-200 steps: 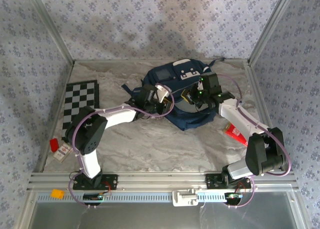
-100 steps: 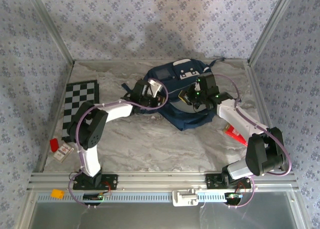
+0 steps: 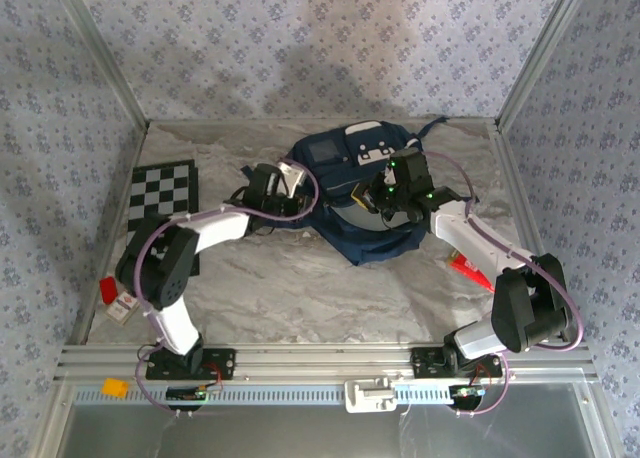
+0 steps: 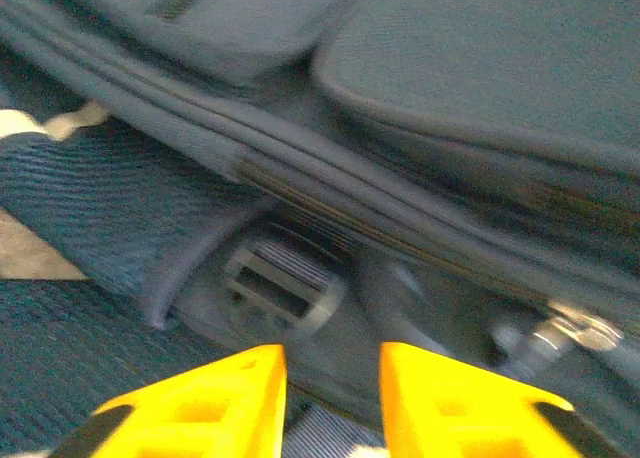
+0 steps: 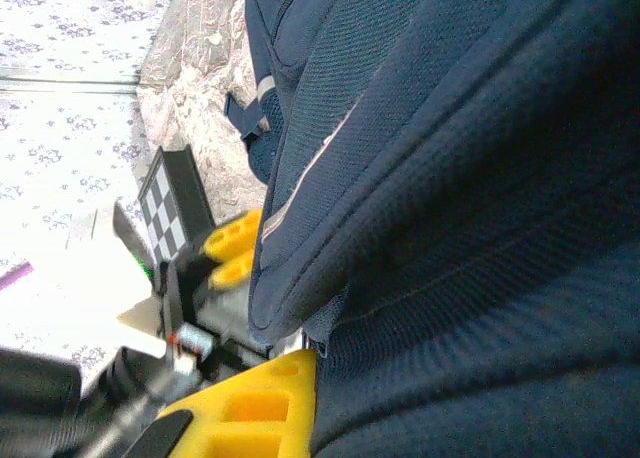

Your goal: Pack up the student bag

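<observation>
One slip threatens: the right hand, clenched on the rim of the student bag at upper centre of the table, could lose the limp fabric while the left hand hangs parted and empty.

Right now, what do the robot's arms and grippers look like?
The left arm and right arm both have black joint housings, white links and looping purple cables. The left fingers and the right finger are blocky yellow plastic.
</observation>
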Robot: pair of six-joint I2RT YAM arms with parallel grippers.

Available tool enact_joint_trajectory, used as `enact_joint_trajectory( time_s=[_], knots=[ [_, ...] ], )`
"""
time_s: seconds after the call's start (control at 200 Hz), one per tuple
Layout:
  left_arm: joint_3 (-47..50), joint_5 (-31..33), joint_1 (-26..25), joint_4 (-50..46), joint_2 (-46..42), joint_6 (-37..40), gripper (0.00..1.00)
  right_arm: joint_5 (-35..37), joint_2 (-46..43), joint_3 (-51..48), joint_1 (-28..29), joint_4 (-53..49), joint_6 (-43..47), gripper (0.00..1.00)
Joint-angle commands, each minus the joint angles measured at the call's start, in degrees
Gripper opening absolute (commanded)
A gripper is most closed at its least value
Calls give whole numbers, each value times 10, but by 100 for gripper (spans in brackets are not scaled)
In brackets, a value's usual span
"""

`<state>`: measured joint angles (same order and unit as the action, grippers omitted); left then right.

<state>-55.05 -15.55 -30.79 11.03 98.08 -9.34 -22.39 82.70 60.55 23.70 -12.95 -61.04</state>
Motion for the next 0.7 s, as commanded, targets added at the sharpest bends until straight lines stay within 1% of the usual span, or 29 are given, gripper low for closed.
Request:
enact_joint_trajectory(
  time_s=[0.0,0.13,0.235,0.29,0.345,0.415,0.495,0.555,0.615,0.695],
  knots=[
    [23,-22,-36,-5,-48,13,37,-33,-21,10,0,17,3,0],
    [26,-22,-67,18,-51,6,44,-30,-23,11,0,15,5,0],
    [-4,-17,-76,19,-21,2,45,-31,-21,9,1,20,0,0],
    [-14,6,-76,27,-5,-1,45,-30,-21,9,3,22,-1,0],
    [-20,18,-72,38,7,0,45,-28,-21,9,4,20,1,0],
    [-30,58,-64,41,20,-6,45,-29,-22,6,5,24,-2,0],
    [-41,60,-44,48,35,-21,44,-29,-22,2,8,26,-2,0],
    [-47,49,-28,58,46,-27,45,-28,-21,0,10,27,-2,0],
    [-57,58,-14,62,60,-37,44,-29,-21,-4,14,29,-4,0],
    [-77,52,5,52,77,-51,44,-29,-19,-9,18,34,-7,0]
  ],
)
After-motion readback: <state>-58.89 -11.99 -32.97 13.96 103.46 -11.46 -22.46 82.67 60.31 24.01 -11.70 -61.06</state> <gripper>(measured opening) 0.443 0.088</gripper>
